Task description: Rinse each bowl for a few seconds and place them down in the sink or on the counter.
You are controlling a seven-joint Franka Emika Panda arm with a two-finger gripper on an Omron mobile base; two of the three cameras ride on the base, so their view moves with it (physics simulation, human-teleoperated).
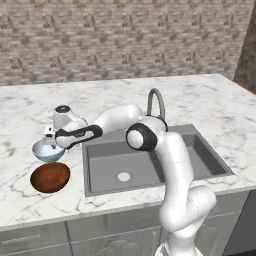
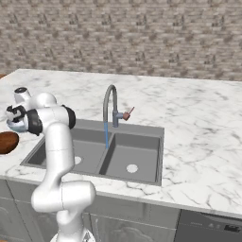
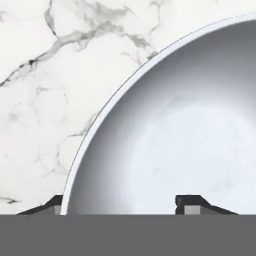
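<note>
A pale blue-white bowl (image 1: 46, 153) (image 2: 17, 126) stands on the counter (image 1: 200, 105) left of the sink (image 1: 150, 170) (image 2: 134, 151). Just in front of it sits a dark reddish-brown bowl (image 1: 50, 177) (image 2: 6, 142). My gripper (image 1: 50, 141) (image 2: 14, 119) points down onto the pale bowl. In the hand view the gripper (image 3: 122, 204) straddles the pale bowl's (image 3: 190, 125) rim, one fingertip (image 3: 50, 206) outside and the other inside. The inner tip stands clear of the wall, so the jaws are open.
The curved grey tap (image 1: 156, 100) (image 2: 109, 101) rises behind the sink, and a thin blue stream of water (image 2: 107, 134) runs from it into the left basin. White marble (image 3: 50, 75) stretches around the bowls. A brick wall backs the counter.
</note>
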